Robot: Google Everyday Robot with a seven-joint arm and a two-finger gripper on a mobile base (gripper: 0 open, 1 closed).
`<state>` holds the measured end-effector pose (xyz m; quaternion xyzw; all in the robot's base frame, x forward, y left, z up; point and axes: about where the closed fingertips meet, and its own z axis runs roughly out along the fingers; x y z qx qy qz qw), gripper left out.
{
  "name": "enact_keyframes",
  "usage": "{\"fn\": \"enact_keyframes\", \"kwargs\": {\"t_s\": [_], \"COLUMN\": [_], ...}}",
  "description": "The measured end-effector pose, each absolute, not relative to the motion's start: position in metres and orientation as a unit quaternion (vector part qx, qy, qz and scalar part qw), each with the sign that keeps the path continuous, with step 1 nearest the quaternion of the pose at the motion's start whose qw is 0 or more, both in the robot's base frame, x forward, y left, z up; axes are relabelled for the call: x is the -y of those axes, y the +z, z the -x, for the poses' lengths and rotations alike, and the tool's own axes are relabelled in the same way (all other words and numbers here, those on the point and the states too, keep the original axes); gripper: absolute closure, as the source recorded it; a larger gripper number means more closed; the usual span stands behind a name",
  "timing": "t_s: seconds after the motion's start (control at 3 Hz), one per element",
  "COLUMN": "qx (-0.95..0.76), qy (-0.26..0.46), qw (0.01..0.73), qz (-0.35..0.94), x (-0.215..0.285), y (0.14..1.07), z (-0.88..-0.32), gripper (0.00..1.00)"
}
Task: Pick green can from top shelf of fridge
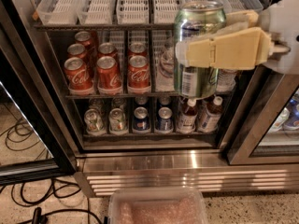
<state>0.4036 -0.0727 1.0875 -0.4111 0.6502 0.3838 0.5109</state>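
1. One view, the camera view, shows the green can (200,23) upright in the gripper (210,46), in front of the open fridge (187,164). It overlaps the right side of the shelves in the picture.
2. Two cream fingers (229,50) are clamped on the can. One lies flat across the front of its mid-body, and the other shows behind its upper right edge. The silver rim and the barcode are uncovered.
3. The can is off the top shelf (93,27). Its rim sits level with the front ends of the white trays (133,3), and the can appears to be nearer the camera than they are.
4. Handling, as a judgement:
   - The wall is thin metal, stiff while sealed, but it would dent under a hard squeeze.
   - The skin is glossy and, coming from a fridge, may be damp, so it could slip downward.
   - If full, it is moderately heavy for its size.
5. The best hold looks like the present one, around the middle of the body with broad pad contact. The rim and base taper would give less purchase.
6. Red cans (108,73) stand on the shelf below, to the left and well apart from the held can. Bottles (187,115) stand lower down.
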Motion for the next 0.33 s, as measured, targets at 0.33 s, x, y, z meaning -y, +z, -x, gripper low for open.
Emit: {"fn": "enact_keyframes", "kwargs": {"t_s": [0.33], "qx": [-0.650], "qy": [0.384], "qw": [0.511], "qz": [0.411], "x": [0.0727], "y": [1.0875], "z": [-0.4036], "gripper": [1.00]}}
